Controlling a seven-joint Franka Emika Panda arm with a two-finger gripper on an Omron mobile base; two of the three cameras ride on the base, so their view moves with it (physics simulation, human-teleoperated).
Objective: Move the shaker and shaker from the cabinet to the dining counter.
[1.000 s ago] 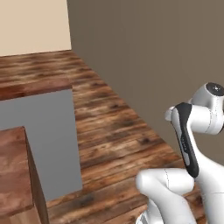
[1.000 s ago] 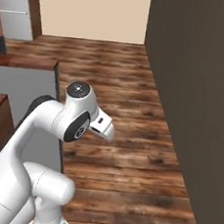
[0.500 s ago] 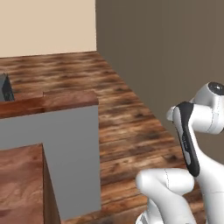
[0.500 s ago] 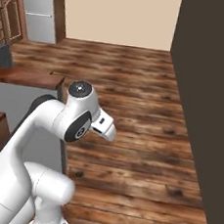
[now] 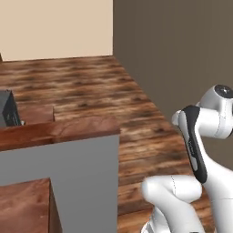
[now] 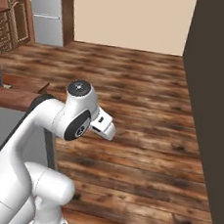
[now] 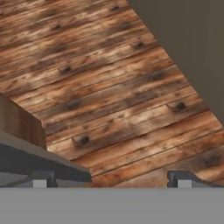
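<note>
Shakers: not in frame, whereabouts unknown | gripper [image 7: 108,178]: bottom edge of hand view, jaws fully apart, empty, above plank floor [image 7: 109,87] | dining counter [image 5: 59,129]: centre-left of left base view, dark grey object at its left | handling, judged: small, light, rigid, likely slick; pinch mid-body below cap

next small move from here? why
Probably keep the base turning toward the kitchen rather than moving the arm. The gripper is open with nothing between its fingertips, looking down at bare wood floor. No shaker is in frame; there are wooden cabinets and a fridge at the far left, a reddish-brown counter with grey sides to the left and a dark wall to the right.
</note>
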